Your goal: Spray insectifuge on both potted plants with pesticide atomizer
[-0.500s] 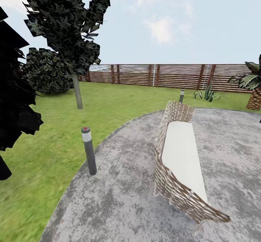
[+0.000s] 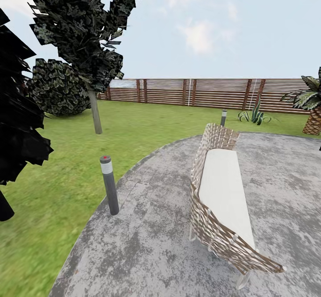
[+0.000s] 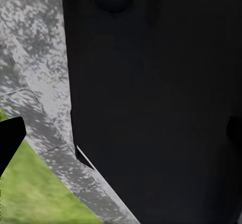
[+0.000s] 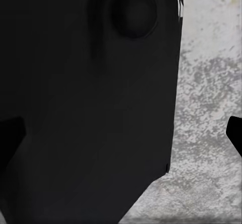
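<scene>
Head view first: the robot is looking out over the garden, and I'm not spotting the pesticide atomizer or either of the two little potted plants anywhere, so which way the bottle lies from either claw, how its long axis runs, or which arm is nearer, I honestly can't say yet. My guess is it's on its way and needs to find the bottle before anything else. What I am seeing: a big rounded slab of paving [image 2: 151, 225], mottled grey and rough like weathered concrete, curving against the lawn [image 2: 67, 185], which is flat bright green. A woven bench [image 2: 223, 190] is sitting on the paving, wicker-style lattice sides with a smooth white cushion, nothing lying on it. A short grey bollard [image 2: 109, 185] with a pale band and red cap is standing right at the paving's edge. Further back there's a thin-trunked tree [image 2: 94, 110], a round leafy bush [image 2: 55, 87], a brown slatted fence [image 2: 200, 92], and a spiky-leaved plant [image 2: 255, 115] near it that's too far off to identify.

Left wrist view: a dark robot body panel [image 3: 151, 103] is blocking most of it, with speckled grey paving and a strip of grass beside. Can't tell how the left claw is standing.

Right wrist view: same deal, a black panel [image 4: 91, 103] over grey paving. Right claw's state, can't tell either.
</scene>
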### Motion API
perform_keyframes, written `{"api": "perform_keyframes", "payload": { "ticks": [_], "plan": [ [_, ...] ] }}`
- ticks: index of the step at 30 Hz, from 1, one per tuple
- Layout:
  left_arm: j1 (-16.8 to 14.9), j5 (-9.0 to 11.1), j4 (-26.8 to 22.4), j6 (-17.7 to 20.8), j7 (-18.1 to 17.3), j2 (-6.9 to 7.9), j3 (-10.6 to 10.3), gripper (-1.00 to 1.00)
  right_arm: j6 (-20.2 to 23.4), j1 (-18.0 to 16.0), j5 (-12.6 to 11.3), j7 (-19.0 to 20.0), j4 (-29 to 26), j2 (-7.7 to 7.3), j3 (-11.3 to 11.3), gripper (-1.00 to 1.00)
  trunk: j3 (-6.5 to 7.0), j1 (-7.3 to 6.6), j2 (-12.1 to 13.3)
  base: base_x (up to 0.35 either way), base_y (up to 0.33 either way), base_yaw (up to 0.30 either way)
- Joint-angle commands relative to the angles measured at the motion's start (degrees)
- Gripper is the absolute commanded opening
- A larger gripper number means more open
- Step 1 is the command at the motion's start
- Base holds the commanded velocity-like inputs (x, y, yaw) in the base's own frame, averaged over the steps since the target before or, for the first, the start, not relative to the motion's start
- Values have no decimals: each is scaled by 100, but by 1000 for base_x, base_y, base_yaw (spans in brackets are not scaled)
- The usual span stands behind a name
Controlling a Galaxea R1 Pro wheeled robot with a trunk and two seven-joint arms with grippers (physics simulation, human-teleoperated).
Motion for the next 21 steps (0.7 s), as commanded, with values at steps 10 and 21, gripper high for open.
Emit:
{"api": "perform_keyframes", "payload": {
  "ticks": [10,21],
  "plan": [
    [-137,-74,-175,17,-51,4,-55,100,70,-6,39,-3,-104,-20,0,100,-4,0,-2,0,0,0],
    [-1069,-89,-1102,6,-56,-3,-64,100,84,-6,50,17,-2344,-24,-1,100,-4,0,-2,0,0,0]
  ]
}}
